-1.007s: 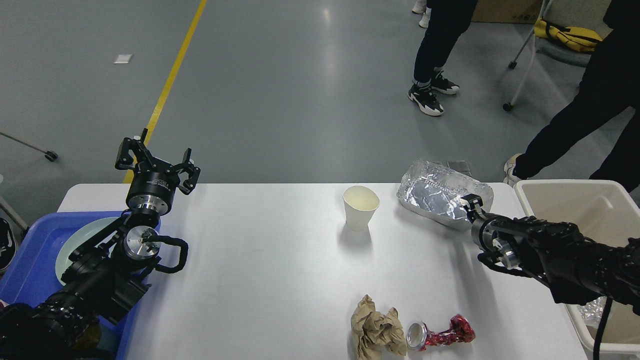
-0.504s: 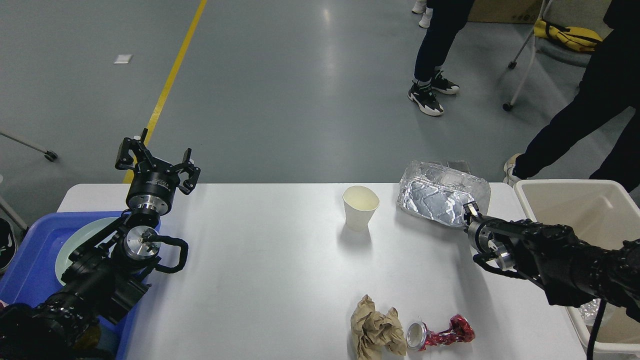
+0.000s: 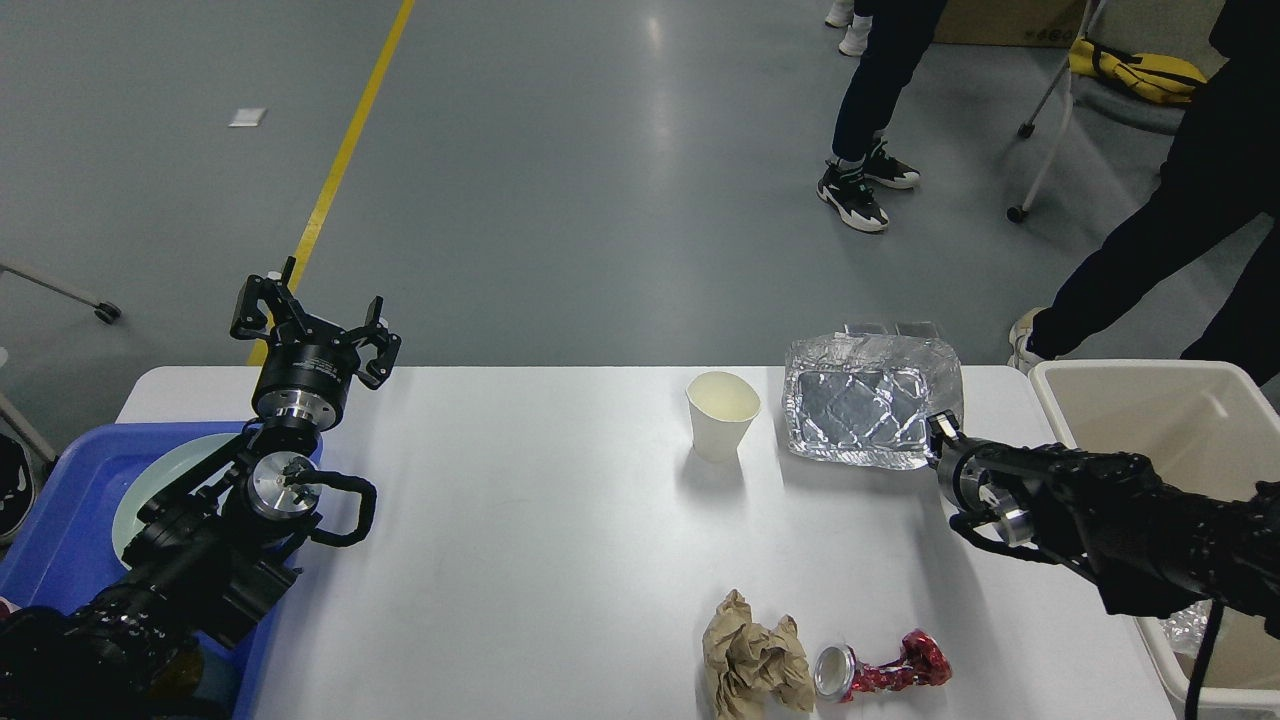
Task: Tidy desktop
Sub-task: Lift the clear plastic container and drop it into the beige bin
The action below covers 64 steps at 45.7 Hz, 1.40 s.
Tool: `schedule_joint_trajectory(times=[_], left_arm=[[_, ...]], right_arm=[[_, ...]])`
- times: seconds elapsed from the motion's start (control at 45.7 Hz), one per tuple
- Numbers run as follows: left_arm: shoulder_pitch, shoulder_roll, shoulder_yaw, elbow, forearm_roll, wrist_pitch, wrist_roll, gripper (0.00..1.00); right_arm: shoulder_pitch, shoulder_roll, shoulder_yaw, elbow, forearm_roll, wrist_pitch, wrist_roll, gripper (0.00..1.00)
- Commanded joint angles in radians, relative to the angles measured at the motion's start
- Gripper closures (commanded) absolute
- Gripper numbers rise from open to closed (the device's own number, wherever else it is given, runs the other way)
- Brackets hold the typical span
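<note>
Nearest to us on the white worktop [image 3: 520,520], well in front of the paper cup [image 3: 722,415], sit a crumpled brown paper wad [image 3: 755,660] and, touching its right side, a crushed red can [image 3: 885,668]. Far left of the cup, our left claw [image 3: 312,322] hangs above the worktop's back corner with its fingers spread, holding nothing; under that arm is a blue tray [image 3: 55,545]. Just right of the cup, our right claw [image 3: 940,428] is clamped on the near corner of a foil tray [image 3: 865,410], tipped up with its inside facing us. Further right, off the worktop's edge, stands a beige bin [image 3: 1150,400].
</note>
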Motion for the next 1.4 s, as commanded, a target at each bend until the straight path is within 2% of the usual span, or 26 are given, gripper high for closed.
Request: schedule_joint_trajectory(times=[0.0,0.131,0.219,0.328,0.482,0.525,0.591,0.788,0.876,1.029,1.117,1.292,1.379], left_arm=[[0.0,0.0,0.0,-0.001,-0.001,0.0,0.0,0.02],[0.0,0.0,0.0,-0.001,0.0,0.0,0.0,0.02],[0.0,0.0,0.0,-0.001,-0.001,0.0,0.0,0.02],[0.002,0.0,0.0,-0.001,0.0,0.0,0.0,0.02],[0.002,0.002,0.0,-0.001,0.0,0.0,0.0,0.02],[0.002,0.002,0.0,-0.001,0.0,0.0,0.0,0.02],[0.002,0.002,0.0,-0.001,0.0,0.0,0.0,0.02],[0.002,0.001,0.0,-0.001,-0.001,0.0,0.0,0.02],[0.002,0.0,0.0,0.001,-0.001,0.0,0.0,0.02],[0.002,0.0,0.0,-0.001,0.0,0.0,0.0,0.02],[0.002,0.0,0.0,-0.001,0.0,0.0,0.0,0.02],[0.0,0.0,0.0,0.001,0.0,0.0,0.0,0.02],[0.0,0.0,0.0,-0.001,-0.001,0.0,0.0,0.02]], right_arm=[[0.067,-0.129,-0.068,0.145,-0.048,0.023,0.002,1.0],[0.223,-0.276,-0.211,0.312,-0.134,0.083,0.003,1.0],[0.384,-0.388,-0.295,0.415,-0.166,0.19,0.005,1.0],[0.623,-0.477,-0.398,0.474,-0.232,0.409,0.017,1.0],[0.959,-0.528,-0.438,0.527,-0.347,0.804,0.026,1.0],[1.033,-0.525,-0.436,0.567,-0.374,0.885,0.026,1.0],[1.121,-0.508,-0.438,0.661,-0.424,0.951,0.025,1.0],[1.264,-0.427,-0.433,1.05,-0.689,0.93,0.0,1.0],[1.267,-0.401,-0.447,1.049,-0.691,0.904,0.0,1.0],[1.239,-0.422,-0.525,0.977,-0.696,0.843,0.0,1.0],[1.15,-0.466,-0.551,0.887,-0.696,0.789,0.002,1.0],[0.861,-0.549,-0.53,0.525,-0.684,0.689,0.003,1.0],[0.693,-0.56,-0.512,0.329,-0.679,0.594,0.011,1.0]])
